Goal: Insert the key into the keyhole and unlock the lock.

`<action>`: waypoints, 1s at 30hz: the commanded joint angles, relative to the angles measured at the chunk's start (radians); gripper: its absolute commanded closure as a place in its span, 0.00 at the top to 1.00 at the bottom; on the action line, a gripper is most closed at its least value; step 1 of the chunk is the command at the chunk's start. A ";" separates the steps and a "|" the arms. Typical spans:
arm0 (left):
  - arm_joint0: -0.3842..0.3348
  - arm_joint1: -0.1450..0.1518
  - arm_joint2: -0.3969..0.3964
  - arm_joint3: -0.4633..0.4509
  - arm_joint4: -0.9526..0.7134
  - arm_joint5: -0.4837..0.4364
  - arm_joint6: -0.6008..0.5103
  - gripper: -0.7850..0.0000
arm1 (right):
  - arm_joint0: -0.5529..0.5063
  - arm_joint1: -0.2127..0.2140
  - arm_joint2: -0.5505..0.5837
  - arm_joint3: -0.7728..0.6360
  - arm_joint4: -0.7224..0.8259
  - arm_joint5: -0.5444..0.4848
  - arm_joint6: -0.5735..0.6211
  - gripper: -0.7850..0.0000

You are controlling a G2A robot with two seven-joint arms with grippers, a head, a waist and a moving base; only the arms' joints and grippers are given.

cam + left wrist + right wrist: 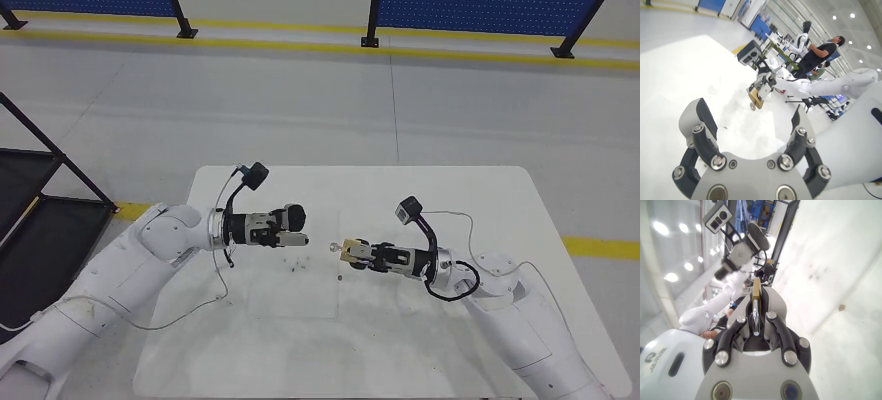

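- Gripping the lock (pixel 756 289) by its brass body, the right gripper (pixel 757 294) has both fingers clamped tight, with the chrome shackle running back between them.
- Lock (pixel 349 247) held up off the table (pixel 450 200), roughly over its middle, and pointed across at the other arm.
- Key (pixel 752 106) sits in the lock's (pixel 755 98) end face, its round silver head poking out towards the left gripper (pixel 751 117).
- Left gripper's ribbed black pads (pixel 706 117) are spread wide with nothing between them. It's near the key (pixel 334 244) but apart from it.
- Seen from above, the left gripper (pixel 298 236) and right gripper (pixel 352 250) face each other nose to nose.
- Tabletop is white and scuffed, with a few dark specks (pixel 295 265) below the left gripper.
- Around it, pale grey floor with yellow lines (pixel 300 45), blue barrier panels (pixel 480 12) along the far side, and a black frame (pixel 40 200) off to the left.
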 commanded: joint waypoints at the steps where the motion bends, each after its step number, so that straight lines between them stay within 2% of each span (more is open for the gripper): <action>1: -0.012 0.004 -0.008 0.021 -0.125 0.058 -0.158 1.00 | 0.000 0.000 0.000 0.000 0.000 0.000 0.000 0.00; 6: -0.014 -0.008 0.005 0.066 -0.353 0.141 -0.341 1.00 | 0.000 0.000 0.000 0.000 0.000 0.000 0.000 0.00; 16: -0.014 -0.008 0.005 0.066 -0.353 0.141 -0.341 1.00 | 0.000 0.000 0.000 0.000 0.000 0.000 0.000 0.00; 17: -0.008 -0.009 0.002 0.063 -0.339 0.137 -0.308 1.00 | 0.000 0.000 0.000 0.000 0.000 0.000 0.000 0.00; 22: 0.025 -0.033 0.037 0.049 -0.360 0.069 -0.303 1.00 | 0.000 0.000 0.000 0.000 0.000 0.000 0.000 0.00; 26: -0.009 -0.062 0.075 0.096 -0.331 0.084 -0.315 1.00 | 0.000 0.000 0.000 0.000 0.000 0.000 0.000 0.00; 27: -0.021 -0.069 0.082 0.108 -0.318 0.085 -0.310 0.74 | 0.000 0.000 0.000 0.000 0.000 0.000 0.000 0.00; 28: -0.032 -0.076 0.088 0.121 -0.305 0.088 -0.304 0.58 | 0.000 0.000 0.000 0.000 0.000 0.000 0.000 0.00; 30: -0.053 -0.090 0.100 0.138 -0.285 0.088 -0.296 0.38 | 0.000 0.000 0.000 0.000 0.000 0.000 0.000 0.00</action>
